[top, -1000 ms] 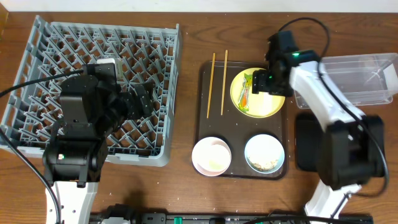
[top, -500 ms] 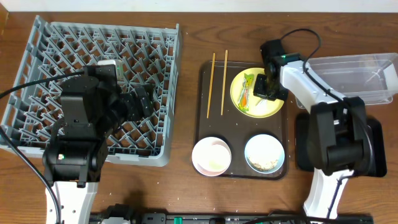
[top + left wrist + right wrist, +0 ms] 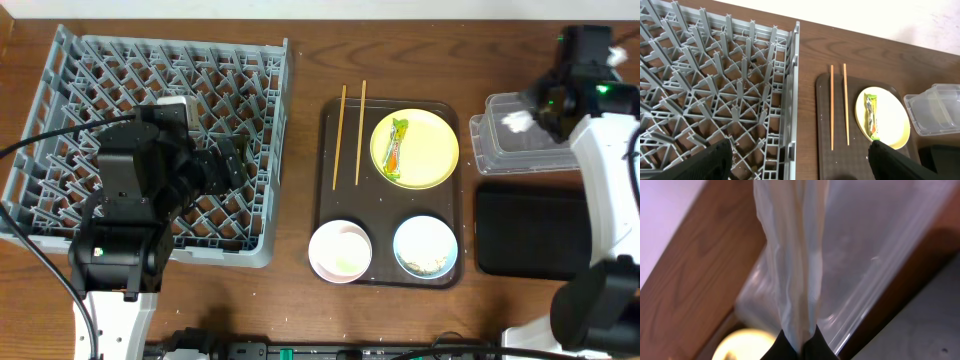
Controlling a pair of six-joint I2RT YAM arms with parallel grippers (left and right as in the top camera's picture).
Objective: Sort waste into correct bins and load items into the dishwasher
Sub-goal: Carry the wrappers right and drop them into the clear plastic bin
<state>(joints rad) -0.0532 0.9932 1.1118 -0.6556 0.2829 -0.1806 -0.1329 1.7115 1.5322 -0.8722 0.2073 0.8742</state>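
My right gripper (image 3: 801, 345) is shut on the crumpled white napkin (image 3: 795, 255), which hangs over the clear tub (image 3: 865, 245). From overhead, the napkin (image 3: 517, 122) is above the left part of the clear tub (image 3: 560, 150). The black tray (image 3: 530, 232) lies just in front of the tub. The green-and-orange wrapper (image 3: 397, 145) lies on the yellow plate (image 3: 425, 150). Two chopsticks (image 3: 350, 135) lie left of the plate. A white bowl (image 3: 340, 250) and a light blue bowl (image 3: 425, 247) holding rice scraps sit in front. My left gripper (image 3: 800, 165) stands open over the grey dish rack (image 3: 150, 130).
The plate, bowls and chopsticks all rest on a dark brown serving tray (image 3: 385, 205) in the middle of the wooden table. The rack's right wall (image 3: 792, 90) stands between my left gripper and that tray.
My right gripper shut on the napkin at the plate, lifted it and carried it right to above the clear tub. The left arm has not moved.
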